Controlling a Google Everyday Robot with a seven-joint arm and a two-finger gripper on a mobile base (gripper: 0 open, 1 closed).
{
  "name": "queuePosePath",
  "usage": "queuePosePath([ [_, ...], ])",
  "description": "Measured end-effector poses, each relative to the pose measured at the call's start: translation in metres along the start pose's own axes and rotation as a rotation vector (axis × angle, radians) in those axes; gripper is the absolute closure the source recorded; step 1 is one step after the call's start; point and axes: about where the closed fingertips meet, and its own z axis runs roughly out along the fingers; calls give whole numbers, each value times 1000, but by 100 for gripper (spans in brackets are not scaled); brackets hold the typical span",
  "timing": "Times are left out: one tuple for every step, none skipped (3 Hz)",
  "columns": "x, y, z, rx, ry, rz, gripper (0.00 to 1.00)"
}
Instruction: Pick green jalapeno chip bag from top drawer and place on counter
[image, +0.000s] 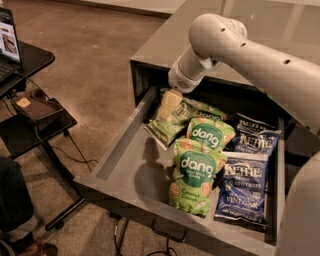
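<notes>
The green jalapeno chip bag lies tilted at the back left of the open top drawer, partly under a bright green dang bag. My gripper reaches down from the arm's wrist onto the top end of the olive bag, right at the drawer's back. The wrist hides little of it. The counter is the grey cabinet top behind the drawer.
A second dang bag and three dark blue Kettle bags fill the drawer's right half. The drawer's left floor is bare. A black desk with a laptop stands at the left, with cables on the floor.
</notes>
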Motion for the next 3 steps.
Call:
queuePosePath([
  [25, -17, 16, 19, 50, 96, 0],
  [66, -45, 27, 125, 142, 237, 0],
  [100, -64, 28, 255, 225, 336, 0],
])
